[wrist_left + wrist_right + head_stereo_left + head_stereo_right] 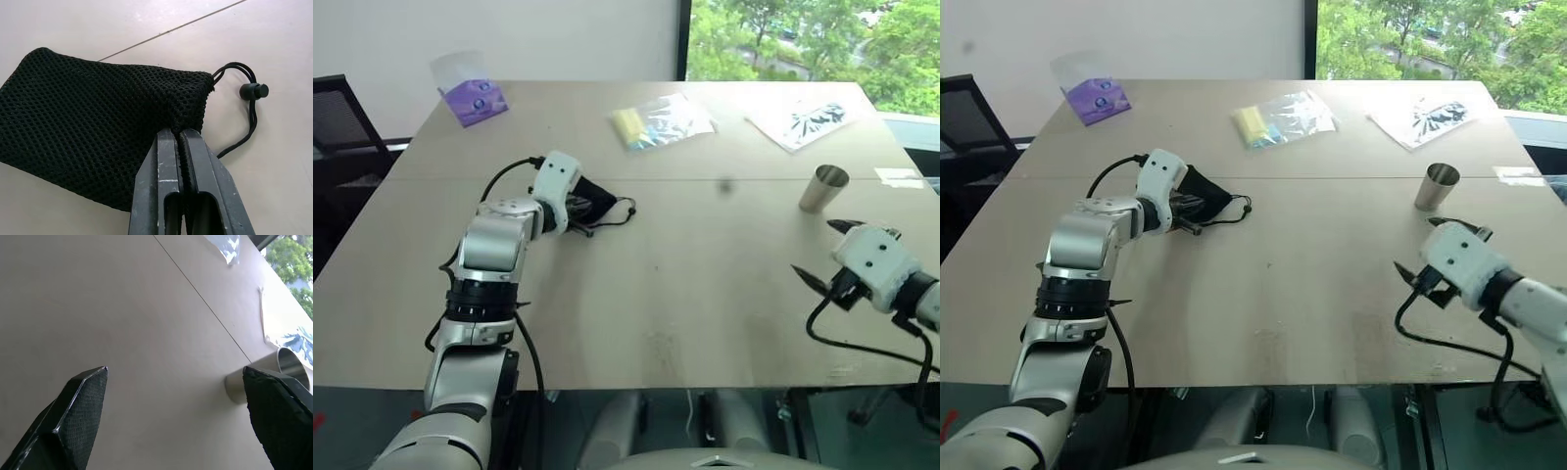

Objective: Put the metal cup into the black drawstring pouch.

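The soft black mesh drawstring pouch [98, 132] lies flat on the pale matte wooden table [685, 284], and the left gripper [182, 134] pinches its open-weave fabric near the corded mouth with fingers pressed together. The left wrist view reveals the netted weave and a small black cord lock [254, 91]. The shiny tapered steel cup [823, 188] stands upright just beyond the right gripper [822, 253], whose textured black fingers [83, 401] are spread wide, empty.
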